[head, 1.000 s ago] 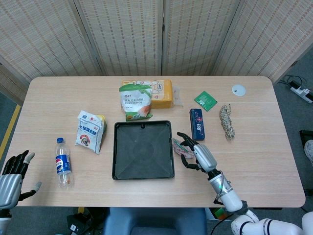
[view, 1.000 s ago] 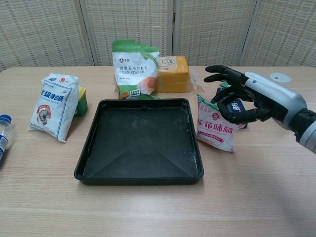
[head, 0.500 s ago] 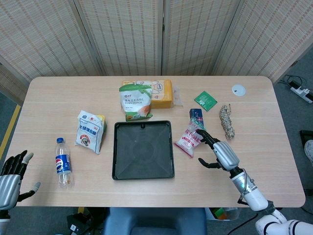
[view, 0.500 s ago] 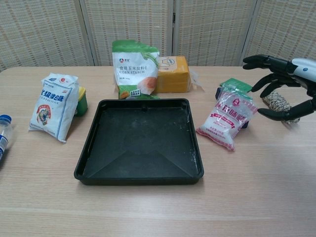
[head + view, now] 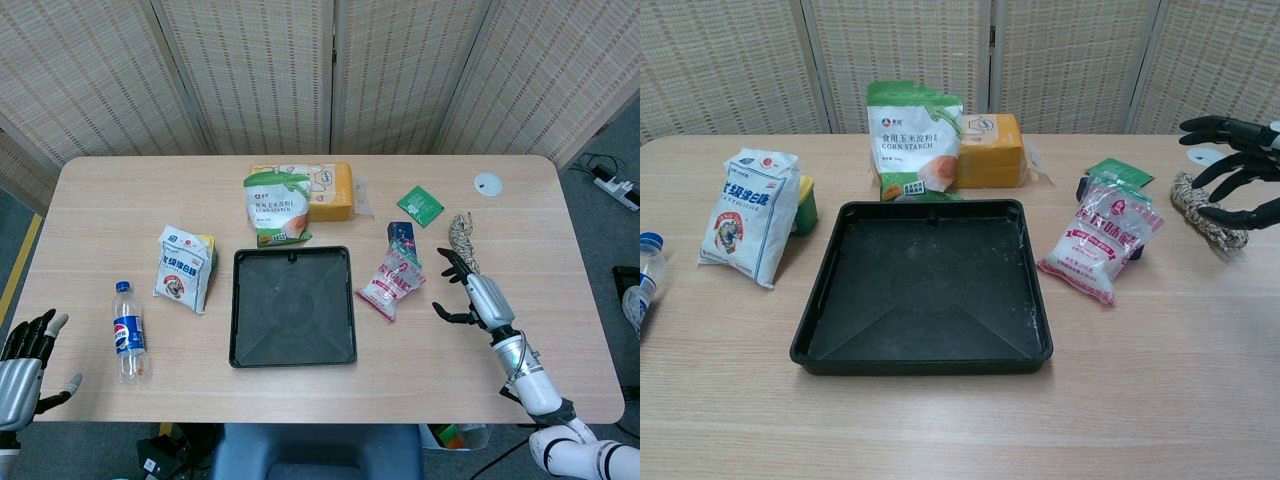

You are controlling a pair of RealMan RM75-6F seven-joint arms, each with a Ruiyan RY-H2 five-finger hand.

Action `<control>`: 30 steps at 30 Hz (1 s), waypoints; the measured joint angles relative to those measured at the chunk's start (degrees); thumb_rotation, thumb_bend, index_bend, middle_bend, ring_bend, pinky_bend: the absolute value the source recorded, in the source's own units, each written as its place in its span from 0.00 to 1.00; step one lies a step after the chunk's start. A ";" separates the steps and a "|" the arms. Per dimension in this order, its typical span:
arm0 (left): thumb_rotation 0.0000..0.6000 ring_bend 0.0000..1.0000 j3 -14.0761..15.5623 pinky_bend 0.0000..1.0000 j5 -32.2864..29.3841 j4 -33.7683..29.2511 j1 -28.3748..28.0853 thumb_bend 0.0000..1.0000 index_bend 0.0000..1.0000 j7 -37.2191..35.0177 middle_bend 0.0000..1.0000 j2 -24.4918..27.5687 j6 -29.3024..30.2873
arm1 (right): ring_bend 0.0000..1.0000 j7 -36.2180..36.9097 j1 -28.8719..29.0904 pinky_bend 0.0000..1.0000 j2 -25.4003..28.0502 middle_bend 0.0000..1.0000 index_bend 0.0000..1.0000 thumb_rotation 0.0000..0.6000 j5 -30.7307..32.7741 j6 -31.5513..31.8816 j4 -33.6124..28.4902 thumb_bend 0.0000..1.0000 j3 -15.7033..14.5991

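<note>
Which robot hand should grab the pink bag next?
Probably the right hand: it hovers open just beside the pink bag. The left hand sits far off at the table's opposite corner.

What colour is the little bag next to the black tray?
The little bag is pink and white with red writing, clearest in the chest view.

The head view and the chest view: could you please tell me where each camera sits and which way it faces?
Head view: sits high, looks steeply down on the whole table; shows the left robot hand at the near-left corner and the right robot hand, fingers spread, beside the twine bundle.
Chest view: sits low at the near edge, faces straight across towards the screens; only the right robot hand shows.
Shared: black tray, pink-and-white packet, corn starch bag.
</note>
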 measured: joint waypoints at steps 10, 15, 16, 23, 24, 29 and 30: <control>1.00 0.03 0.09 0.00 0.25 -0.80 0.03 0.32 0.00 0.72 0.01 0.12 0.05 | 0.21 11.21 5.53 0.30 -1.25 0.07 0.00 1.00 3.60 -15.80 8.52 0.36 2.42; 1.00 0.03 0.07 0.00 0.18 -1.31 -0.04 0.32 0.00 1.37 0.01 0.20 -0.14 | 0.21 18.05 7.87 0.30 -3.55 0.07 0.00 1.00 2.52 -19.30 12.36 0.36 2.94; 1.00 0.03 0.08 0.00 0.20 -1.49 -0.07 0.32 0.00 1.56 0.01 0.25 -0.18 | 0.21 19.97 8.38 0.30 -4.07 0.07 0.00 1.00 1.80 -19.82 13.01 0.36 2.93; 1.00 0.03 0.06 0.00 0.12 -2.24 0.00 0.32 0.00 2.26 0.01 0.62 -0.11 | 0.21 30.91 10.83 0.30 -6.25 0.07 0.00 1.00 -5.57 -20.01 15.41 0.36 1.19; 1.00 0.03 0.06 0.00 0.12 -2.28 0.02 0.32 0.00 2.30 0.01 0.63 -0.09 | 0.21 32.25 11.03 0.30 -6.34 0.07 0.00 1.00 -6.63 -19.56 15.45 0.36 0.80; 1.00 0.03 0.07 0.00 0.13 -2.32 0.12 0.32 0.00 2.35 0.01 0.60 0.03 | 0.20 37.80 11.53 0.30 -6.21 0.07 0.00 1.00 -12.07 -14.14 15.08 0.36 -1.67; 1.00 0.03 0.07 0.00 0.17 -2.32 0.11 0.32 0.00 2.36 0.01 0.60 0.03 | 0.20 38.35 11.55 0.30 -6.07 0.07 0.00 1.00 -13.02 -12.80 14.83 0.36 -2.13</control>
